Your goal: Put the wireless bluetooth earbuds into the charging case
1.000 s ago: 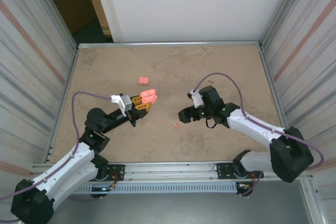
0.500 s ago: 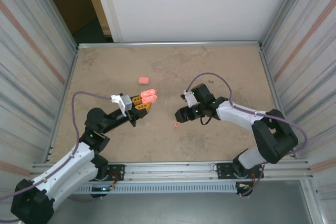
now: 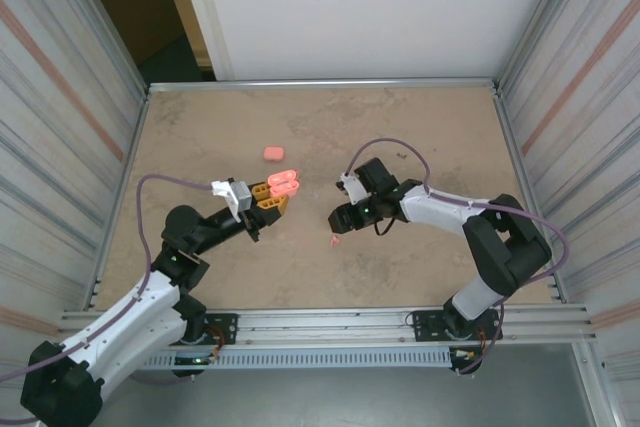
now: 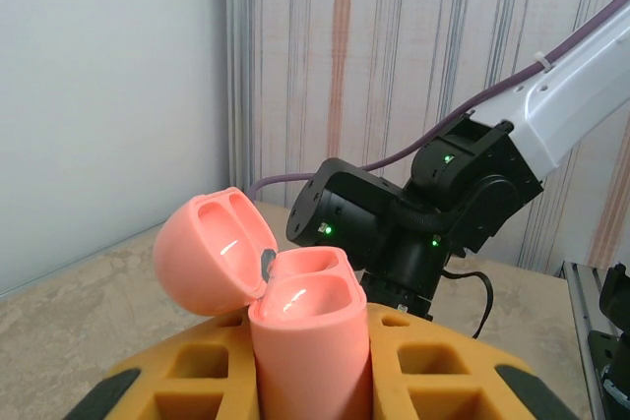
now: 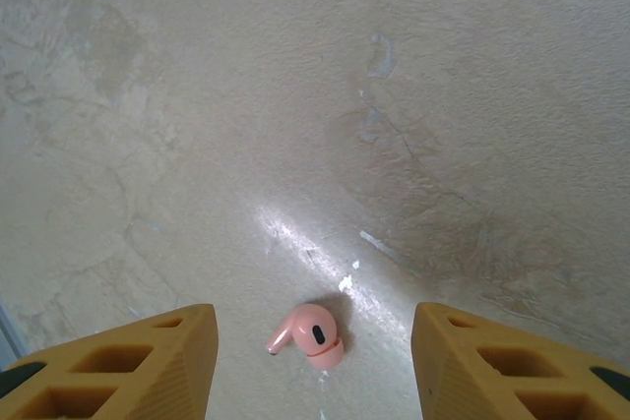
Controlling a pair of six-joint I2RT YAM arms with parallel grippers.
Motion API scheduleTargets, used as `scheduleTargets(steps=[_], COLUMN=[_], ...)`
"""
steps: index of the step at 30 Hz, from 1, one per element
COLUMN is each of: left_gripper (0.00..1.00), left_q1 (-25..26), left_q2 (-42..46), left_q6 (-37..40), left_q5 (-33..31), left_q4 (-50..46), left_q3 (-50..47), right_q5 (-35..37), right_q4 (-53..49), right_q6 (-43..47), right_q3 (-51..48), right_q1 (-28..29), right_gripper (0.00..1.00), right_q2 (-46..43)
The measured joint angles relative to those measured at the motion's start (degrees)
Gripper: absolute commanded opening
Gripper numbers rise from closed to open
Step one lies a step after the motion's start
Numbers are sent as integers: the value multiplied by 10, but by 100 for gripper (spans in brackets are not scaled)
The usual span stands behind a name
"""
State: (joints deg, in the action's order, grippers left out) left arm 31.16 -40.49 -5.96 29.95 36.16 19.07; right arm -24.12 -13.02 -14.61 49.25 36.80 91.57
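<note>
My left gripper [image 3: 272,197] is shut on the open pink charging case [image 3: 285,182], held upright above the table. In the left wrist view the case [image 4: 307,341] sits between the yellow fingers [image 4: 433,371], its lid [image 4: 209,253] hinged back and both wells empty. One small pink earbud [image 3: 334,241] lies on the table. My right gripper [image 3: 339,219] hangs just over it. In the right wrist view the earbud [image 5: 313,334] lies between the open yellow fingertips [image 5: 177,351], touching neither of them.
A second, closed pink case [image 3: 272,153] lies on the table behind the held one. The right arm's black wrist [image 4: 394,233] is to the right of the held case. Metal rails ring the tan table [image 3: 420,127].
My right gripper has slid left and come over the earbud, its jaws narrowing. The left gripper and the case have not moved.
</note>
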Motion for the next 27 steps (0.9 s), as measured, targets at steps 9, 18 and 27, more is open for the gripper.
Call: scheduleTargets(steps=[9, 18, 27], left_gripper=[0, 0, 0], left_q1=[0, 0, 0], left_q2=[0, 0, 0], left_q6=[0, 0, 0], left_q5=[0, 0, 0], left_q4=[0, -4, -4], left_q3=[0, 0, 0], right_q5=[-5, -13, -14], right_q4=[-14, -38, -56], right_q6=[1, 3, 10], right_q3=[21, 38, 47], right_q1=[11, 19, 25], right_gripper=[49, 47, 44], right_q2=[36, 60, 80])
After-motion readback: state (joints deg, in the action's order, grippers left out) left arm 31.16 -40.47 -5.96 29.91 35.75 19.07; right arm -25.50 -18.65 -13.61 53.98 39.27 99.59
